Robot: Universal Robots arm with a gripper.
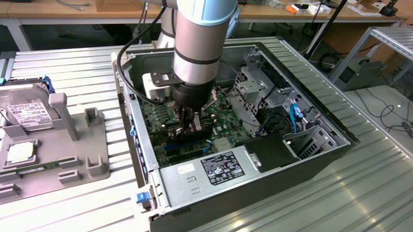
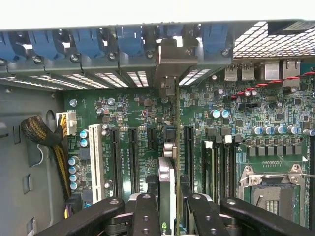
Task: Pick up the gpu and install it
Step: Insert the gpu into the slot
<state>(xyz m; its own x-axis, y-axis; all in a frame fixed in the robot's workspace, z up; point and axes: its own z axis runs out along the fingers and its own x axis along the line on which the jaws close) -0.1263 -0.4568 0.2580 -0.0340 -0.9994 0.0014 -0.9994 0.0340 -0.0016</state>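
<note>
Exterior view: the arm goes straight down into the open case (image 1: 258, 198), with the gripper (image 1: 191, 122) low over the motherboard (image 1: 154, 116), gpu (image 1: 193, 133) in it, about mid-case. A hard drive (image 1: 26, 116) sits well off at the exterior view's left. Wrist view: fingers (image 2: 146, 211) clamped on the gpu (image 2: 167, 169). The card's upright, edge-on among the slots, and its bracket (image 2: 174, 60) is up against the rear wall by the blue clips (image 2: 130, 42).

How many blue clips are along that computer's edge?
6 blue clips, in one row along the case's rear edge; one is partly behind the gpu's bracket. Others may be hidden.
</note>
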